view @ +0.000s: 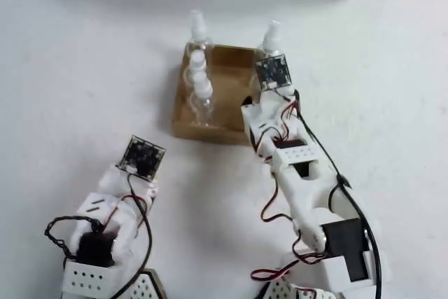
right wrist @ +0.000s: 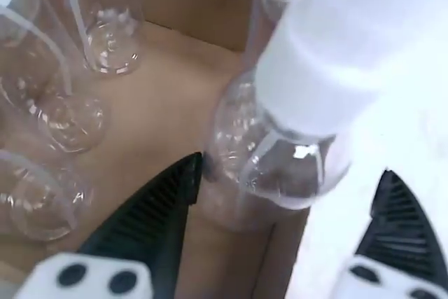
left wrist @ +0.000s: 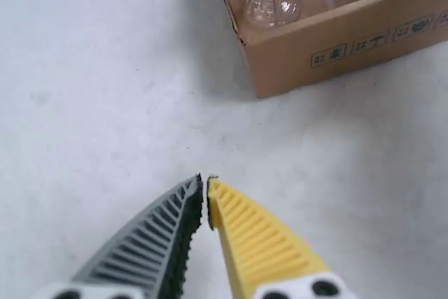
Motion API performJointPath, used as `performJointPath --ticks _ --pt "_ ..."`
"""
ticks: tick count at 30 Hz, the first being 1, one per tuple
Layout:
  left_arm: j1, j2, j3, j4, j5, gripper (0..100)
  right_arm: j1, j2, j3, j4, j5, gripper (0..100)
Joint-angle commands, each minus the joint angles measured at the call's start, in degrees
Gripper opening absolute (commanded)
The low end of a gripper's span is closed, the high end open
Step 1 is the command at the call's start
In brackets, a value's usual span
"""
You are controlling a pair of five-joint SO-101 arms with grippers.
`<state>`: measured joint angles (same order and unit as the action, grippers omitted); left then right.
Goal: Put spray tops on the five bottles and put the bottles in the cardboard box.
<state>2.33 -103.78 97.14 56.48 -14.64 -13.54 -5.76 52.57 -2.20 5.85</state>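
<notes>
- My right tool (right wrist: pixel 294 169) is spread wide. Its black fingers sit either side of the clear plastic bottle with a white spray top (right wrist: pixel 301 96) and are not pinching it.
- The bottle stands upright, long axis vertical, at the right side of the brown cardboard box (view: pixel 210 131). It is between my fingers, closer to the box-side one and nearly touching it.
- Key relation: the box wall runs through the gap — one finger hangs over the box floor, the other over the white table (left wrist: pixel 84 103). I can't tell if the bottle's base is inside the wall or just outside.
- Judgement: closing square across the body below the spray top should catch it. The risk is pinching the wall too, or tipping the bottle.
- Other clear bottles (view: pixel 201 92) sit in a row along the opposite side of the box, apart from this one.
- My left tool (left wrist: pixel 205 181) is pressed together and empty, over the table on the near side of the box — well apart from the bottle, so the right arm is nearer.
</notes>
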Motion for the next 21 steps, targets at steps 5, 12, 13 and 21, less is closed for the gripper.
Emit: performJointPath --ticks 5,12,13,21 --pt "-0.48 -0.31 -0.18 0.44 -0.53 2 -1.98 -0.92 -1.41 -0.31 -0.79 31.8" --pt "-0.48 -0.31 -0.18 0.44 -0.53 2 -1.71 -3.21 -1.32 -0.04 -0.79 31.8" --pt "-0.48 -0.31 -0.18 0.44 -0.53 2 -1.71 -4.18 -1.14 0.04 -1.23 31.8" --pt "-0.48 -0.31 -0.18 0.44 -0.53 2 -1.54 -9.63 -0.97 5.41 -4.84 31.8"
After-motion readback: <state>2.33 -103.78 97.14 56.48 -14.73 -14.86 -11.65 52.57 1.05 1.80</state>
